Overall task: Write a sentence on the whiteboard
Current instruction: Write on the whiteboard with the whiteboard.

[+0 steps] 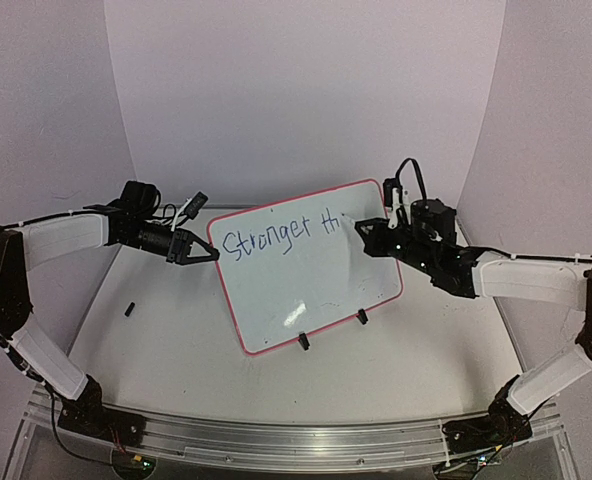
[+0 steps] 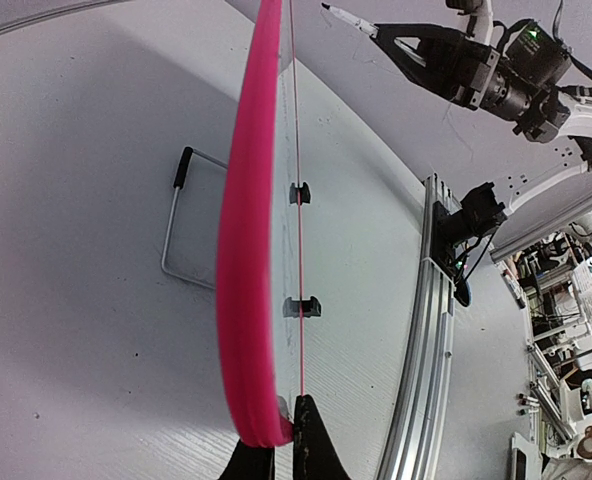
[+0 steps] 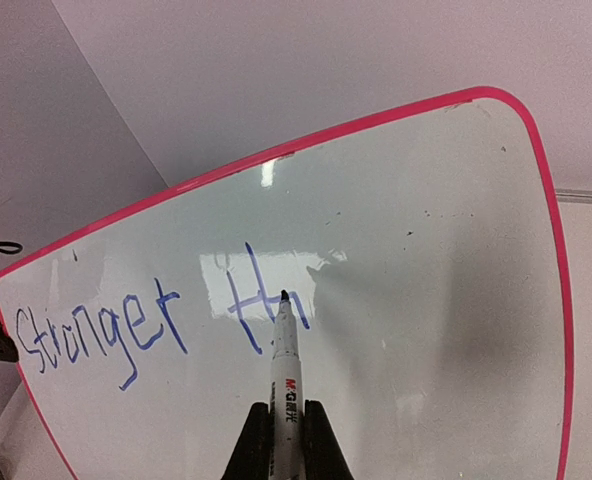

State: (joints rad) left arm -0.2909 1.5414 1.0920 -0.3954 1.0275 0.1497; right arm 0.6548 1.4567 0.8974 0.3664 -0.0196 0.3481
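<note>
Top external view shows the whiteboard (image 1: 311, 290) standing tilted on the table (image 1: 176, 340), between the two arms, resting on its two black clip feet (image 1: 303, 342). The sentence (image 1: 268, 240) is in blue marker lettering near the upper edge of the board, and what can be read is "Stronger th", all on one line. The left gripper (image 1: 212, 255) is at the left edge of the board. In the left wrist view its two fingers are closed on the pink rim, so it grips the board by the edge, and behind the board a thin wire stand (image 2: 171, 225) lies on the table. The right gripper (image 1: 364, 228) is in front of the upper right part of the board. In the right wrist view its fingers are closed around a white marker (image 3: 286, 365) with a dark tip, and the tip is at the right stroke of the letter "h", where it seems to touch the surface. The part of the board to the right of the "h" carries no writing, only a few small specks. A small black piece (image 1: 130, 308) lies on the table to the left, well apart from the board.
</note>
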